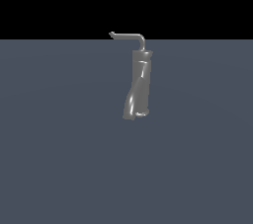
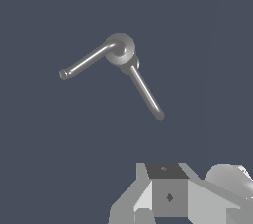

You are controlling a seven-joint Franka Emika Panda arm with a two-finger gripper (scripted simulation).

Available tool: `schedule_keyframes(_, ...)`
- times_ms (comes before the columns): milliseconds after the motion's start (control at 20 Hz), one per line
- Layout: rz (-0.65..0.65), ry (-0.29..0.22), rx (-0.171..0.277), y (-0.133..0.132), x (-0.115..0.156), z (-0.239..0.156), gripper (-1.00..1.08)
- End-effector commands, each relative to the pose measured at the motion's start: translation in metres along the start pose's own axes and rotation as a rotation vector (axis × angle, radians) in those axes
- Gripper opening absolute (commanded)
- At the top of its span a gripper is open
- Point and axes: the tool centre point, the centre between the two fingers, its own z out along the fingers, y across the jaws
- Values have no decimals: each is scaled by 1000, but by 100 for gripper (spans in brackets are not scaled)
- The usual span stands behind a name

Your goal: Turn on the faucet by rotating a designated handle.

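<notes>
Nearest the wrist camera, the gripper (image 2: 170,196), its opening not discernible, hangs clear above the faucet (image 1: 138,82) standing mid-bench (image 1: 59,159); its handle (image 1: 126,36), a slim, rigid, probably slippery rod reaching left in the exterior view, is best pushed near its upturned tip.

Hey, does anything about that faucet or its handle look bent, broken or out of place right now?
Nothing stands out. The faucet stands upright on the flat grey surface, its thin handle sticking out from the top toward the exterior view's left, intact. The tool is apart from it; only part shows in the wrist view.
</notes>
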Motion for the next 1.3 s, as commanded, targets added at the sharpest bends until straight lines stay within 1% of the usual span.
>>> schedule_keyframes(0,71,-3,0,-10,11,8,-100)
schedule_keyframes(350,265,-2,-8,-38,40,31,-100)
schedule_keyframes(650,431,12,-19,-60,63,55,-100)
schedule_keyframes(950,592,37,-31,-82,85,80,-100)
schedule_keyframes(1250,749,74,-40,-104,104,107,-100)
